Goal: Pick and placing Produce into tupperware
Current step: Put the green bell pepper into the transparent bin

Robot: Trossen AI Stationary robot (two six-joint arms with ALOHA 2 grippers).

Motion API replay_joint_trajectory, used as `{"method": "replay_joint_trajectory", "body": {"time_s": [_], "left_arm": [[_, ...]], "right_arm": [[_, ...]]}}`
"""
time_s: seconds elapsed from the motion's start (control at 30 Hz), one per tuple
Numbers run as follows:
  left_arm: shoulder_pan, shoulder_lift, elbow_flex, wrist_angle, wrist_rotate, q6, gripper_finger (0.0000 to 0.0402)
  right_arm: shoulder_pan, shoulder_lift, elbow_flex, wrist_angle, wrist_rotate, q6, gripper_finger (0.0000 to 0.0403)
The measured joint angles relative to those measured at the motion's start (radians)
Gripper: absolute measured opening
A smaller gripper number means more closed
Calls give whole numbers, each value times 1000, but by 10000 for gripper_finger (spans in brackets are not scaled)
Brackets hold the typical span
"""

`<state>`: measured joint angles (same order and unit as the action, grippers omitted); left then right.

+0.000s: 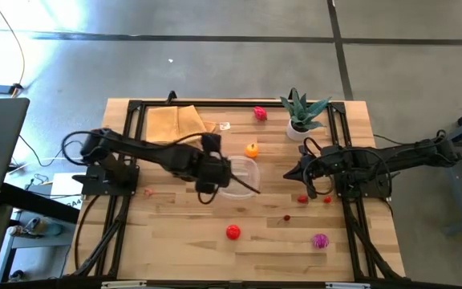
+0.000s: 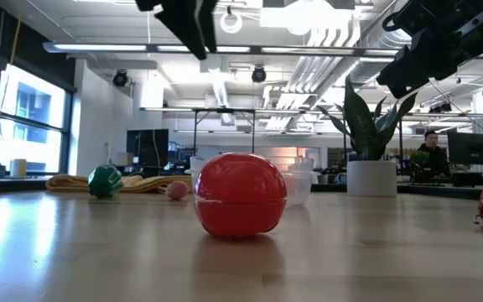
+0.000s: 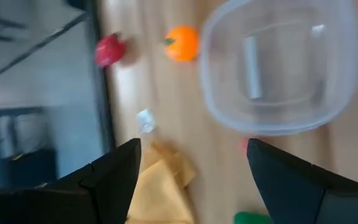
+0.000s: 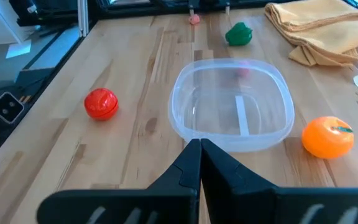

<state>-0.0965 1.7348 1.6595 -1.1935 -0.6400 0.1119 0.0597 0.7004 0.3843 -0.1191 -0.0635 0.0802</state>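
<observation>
1. Left claw (image 1: 208, 178): positioned above the middle of the desk (image 1: 183, 233), at the left edge of the tupperware (image 1: 243, 175). Its fingers (image 3: 114, 174) are spread wide apart and carry nothing.
2. Right claw (image 1: 293, 172): positioned to the right of the tupperware, pointing toward it. Its two fingertips (image 4: 199, 155) are pressed together with nothing between them.
3. Tupperware: clear, shallow, rounded corners; it rests on the desk between the two claws and contains no produce.
4. Orange toy fruit (image 1: 252, 149): on the desk just beyond the tupperware's far rim, not touching it.
5. Red round toy fruit (image 1: 233, 232): on the desk toward the near edge, well apart from the tupperware.
6. Green toy piece (image 4: 238, 34): on the desk on the tupperware's left side, near the folded tan cloth (image 1: 179, 122).
7. Red toy piece (image 1: 260, 113): near the far edge of the desk, beside the potted plant (image 1: 301, 112).
8. Magenta spiky toy (image 1: 320, 240): near the front right corner of the desk.
9. Small red pieces (image 1: 302, 198): on the desk below the right claw.
10. Background: a person (image 2: 430, 153) is seated in the room beyond the desk.
</observation>
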Motion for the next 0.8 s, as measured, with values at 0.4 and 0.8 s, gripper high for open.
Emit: {"method": "replay_joint_trajectory", "body": {"time_s": [0.4, 0.8], "left_arm": [[-71, -292, -494, 219, -22, -74, 285], [-129, -731, -820, 389, 37, -146, 285]], "right_arm": [[0, -19, 1, -23, 0, 25, 0], [0, -154, 0, -40, 0, -1, 0]]}}
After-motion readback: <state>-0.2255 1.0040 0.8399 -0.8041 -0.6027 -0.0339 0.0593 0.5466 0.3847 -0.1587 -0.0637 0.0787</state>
